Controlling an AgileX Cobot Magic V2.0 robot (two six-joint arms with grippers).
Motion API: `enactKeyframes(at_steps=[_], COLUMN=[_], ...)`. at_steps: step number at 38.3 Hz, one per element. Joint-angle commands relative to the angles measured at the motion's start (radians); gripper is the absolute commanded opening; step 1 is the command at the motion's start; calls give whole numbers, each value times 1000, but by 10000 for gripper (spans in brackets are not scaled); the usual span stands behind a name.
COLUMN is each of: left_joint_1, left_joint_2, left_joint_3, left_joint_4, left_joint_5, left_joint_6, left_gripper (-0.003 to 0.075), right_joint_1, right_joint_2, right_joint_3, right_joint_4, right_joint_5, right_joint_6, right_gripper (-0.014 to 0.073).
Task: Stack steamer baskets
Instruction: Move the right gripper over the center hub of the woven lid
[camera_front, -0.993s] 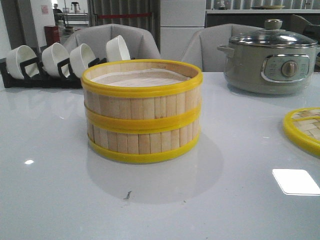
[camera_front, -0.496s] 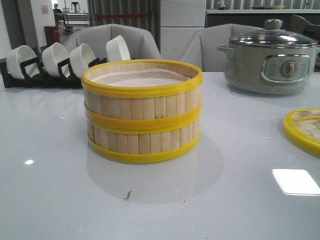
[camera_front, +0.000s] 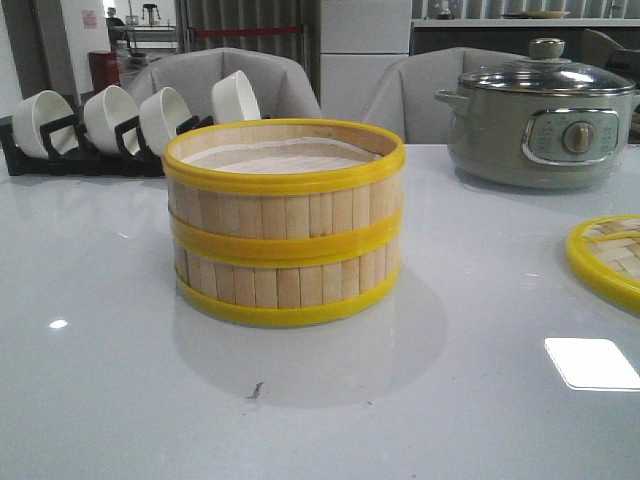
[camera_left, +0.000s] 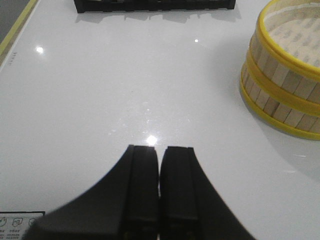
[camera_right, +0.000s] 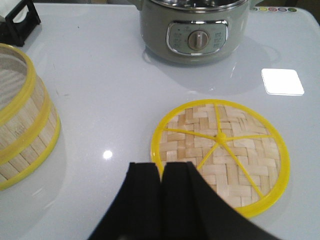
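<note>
Stacked steamer baskets (camera_front: 285, 225) upright, open upward; lid (camera_right: 220, 155) flat; both jaws together.

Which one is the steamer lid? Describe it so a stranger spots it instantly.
Start at the grey-green electric pot at the table's far right. On the table in front of it lies the lid: a flat woven bamboo disc with a yellow rim and yellow spokes. Unlike the two stacked baskets at centre, it has no walls.
</note>
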Motion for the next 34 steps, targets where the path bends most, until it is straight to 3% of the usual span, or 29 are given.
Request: enactKeyframes(at_steps=[1, 5, 8, 11, 13, 17, 23, 34], left_joint_1=[1, 1, 1, 1, 1, 1, 1, 1], left_joint_2=[9, 9, 9, 9, 9, 9, 9, 9], left_joint_3=[-26, -26, -26, -26, -26, -26, -26, -26], left_joint_4=[2, 2, 2, 2, 2, 2, 2, 2], left_joint_5=[-75, -75, -75, -75, -75, -75, -75, -75], left_joint_6=[-6, -6, -6, -6, -6, -6, -6, -6], left_gripper=[87, 87, 87, 87, 87, 87, 87, 87], right_joint_1=[-2, -2, -2, -3, -3, -7, -81, -233], right_joint_2=[14, 40, 59, 76, 99, 206, 431, 783], right_joint_3=[-36, -36, -36, -36, -36, -53, -178, -397], right_joint_4=[-8, -8, -8, -15, -42, -82, -86, -61], right_joint_5=[-28, 51, 98, 105, 75, 5, 12, 13], right_joint_6=[-3, -3, -3, -3, -3, -3, -3, -3], right_gripper=[57, 79, 201, 388, 454, 423, 356, 355])
